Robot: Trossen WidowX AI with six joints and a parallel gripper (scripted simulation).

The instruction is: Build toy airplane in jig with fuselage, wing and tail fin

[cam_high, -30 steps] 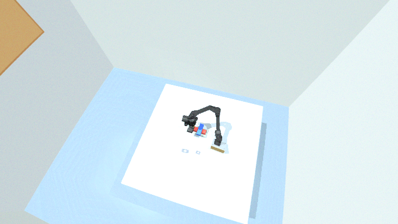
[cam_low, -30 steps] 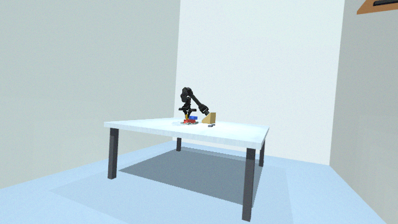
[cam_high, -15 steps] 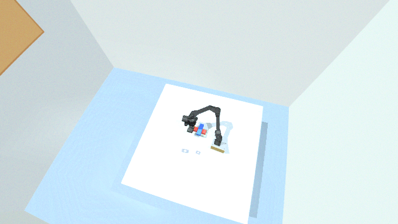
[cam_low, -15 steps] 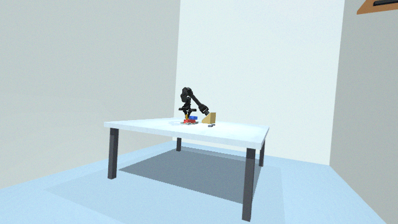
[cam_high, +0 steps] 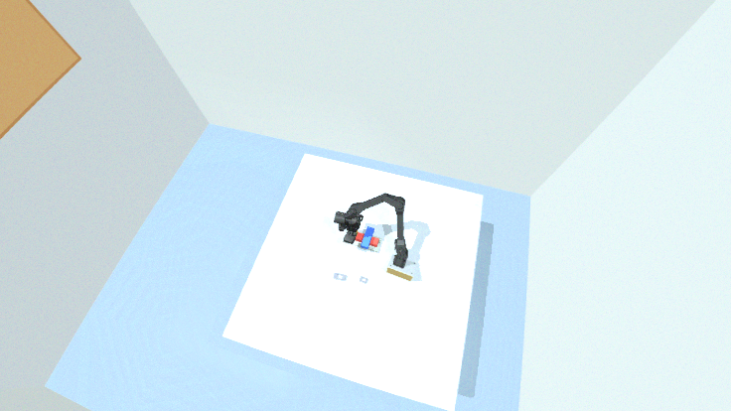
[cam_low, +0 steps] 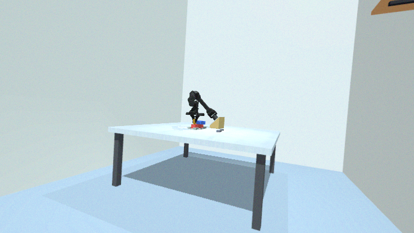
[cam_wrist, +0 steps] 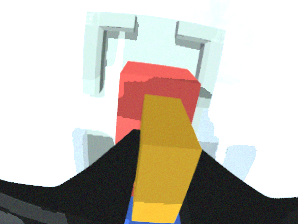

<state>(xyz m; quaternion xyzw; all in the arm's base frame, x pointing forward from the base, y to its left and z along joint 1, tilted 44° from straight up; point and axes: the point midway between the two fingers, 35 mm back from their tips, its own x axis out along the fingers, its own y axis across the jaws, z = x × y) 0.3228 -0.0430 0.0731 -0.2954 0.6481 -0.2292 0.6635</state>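
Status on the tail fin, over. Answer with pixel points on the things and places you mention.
Pincer point(cam_low: 194, 121) point(cam_wrist: 156, 139) shut on yellow tail fin point(cam_low: 193, 121) point(cam_wrist: 170, 175). Fin over red fuselage point(cam_high: 374, 241) point(cam_low: 198, 126) point(cam_wrist: 135, 95); seating unconfirmed. Blue wing point(cam_high: 367, 237) point(cam_low: 201, 122) point(cam_wrist: 128, 216) close by.

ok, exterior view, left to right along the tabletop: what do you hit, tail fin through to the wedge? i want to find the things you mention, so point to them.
yellow tail fin point(cam_low: 193, 121) point(cam_wrist: 167, 167) → blue wing point(cam_high: 367, 237) point(cam_low: 201, 122) point(cam_wrist: 129, 216) → tan wedge block point(cam_high: 398, 274) point(cam_low: 219, 123)
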